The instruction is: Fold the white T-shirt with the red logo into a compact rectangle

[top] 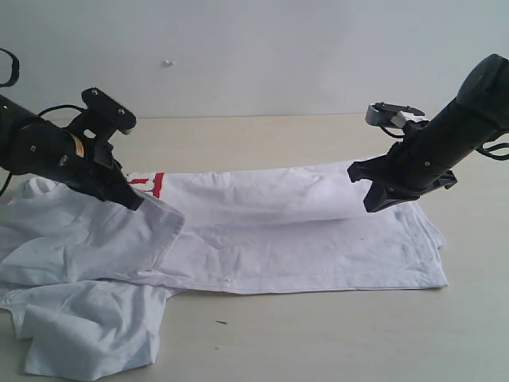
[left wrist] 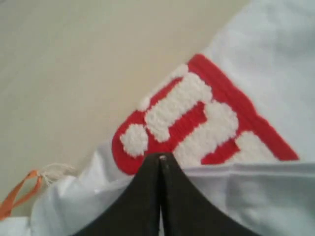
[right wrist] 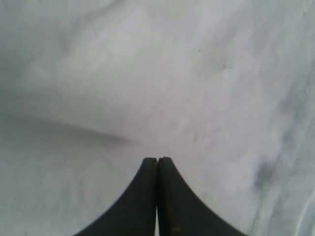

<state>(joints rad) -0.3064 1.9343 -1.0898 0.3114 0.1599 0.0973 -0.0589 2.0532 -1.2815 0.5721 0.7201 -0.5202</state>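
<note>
Your white T-shirt (top: 302, 255) lies lengthwise across the counter (top: 334, 334), with its left end bunched in loose folds near the front edge.

Your left claw (top: 134, 200) is pressed together on a folded edge just beside the red logo (left wrist: 197, 118). Your right claw (top: 372, 203) is also pressed together, but it is empty and hovers still above the cloth. Holding the folded edge with the left claw looks like the setup for turning that edge over.

Much is hidden:
- A flap covers most of the logo, and only about 2 fuzzy letters show.
- An orange tag (left wrist: 19, 194) peeks out, but the collar itself is hard to make out.
- The right wrist view shows only plain white cloth.
- You cannot tell how many layers the left claw holds.
- The sleeves are lost in the crumpled heap.
</note>
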